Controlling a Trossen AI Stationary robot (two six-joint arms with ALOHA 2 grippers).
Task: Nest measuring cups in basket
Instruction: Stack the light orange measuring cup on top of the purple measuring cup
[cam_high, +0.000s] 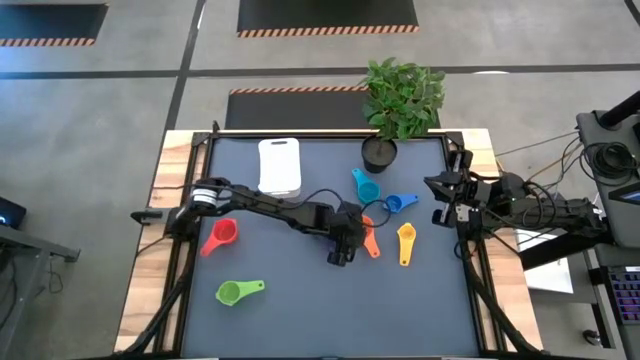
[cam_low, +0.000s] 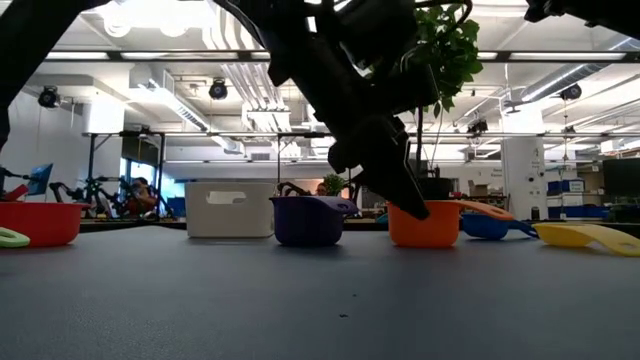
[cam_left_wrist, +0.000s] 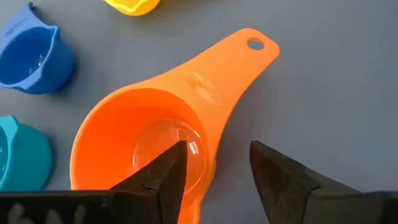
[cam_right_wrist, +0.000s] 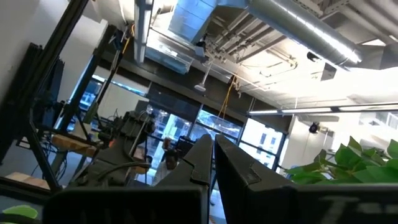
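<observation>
Red cup (cam_high: 221, 237) and green cup (cam_high: 232, 292) at the left of the dark surface (cam_high: 300, 310). White basket (cam_high: 280, 166) toward the far edge. Left gripper (cam_left_wrist: 214, 165) down at the orange cup (cam_left_wrist: 149, 146), fingers apart astride its rim, one inside the bowl. Teal cup (cam_high: 365, 187), blue cup (cam_high: 399, 203), yellow cup (cam_high: 406, 241) further right. Right gripper (cam_right_wrist: 214, 155) raised at the right edge, fingers together.

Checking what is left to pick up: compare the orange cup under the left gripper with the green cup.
The orange cup lies mid-table among other cups, with the left gripper open astride its rim; the green cup lies alone near the table's front, untouched. The orange cup's handle points toward the front edge, the green one's toward the right side. Both are scoop-shaped, upright and outside the basket.
</observation>
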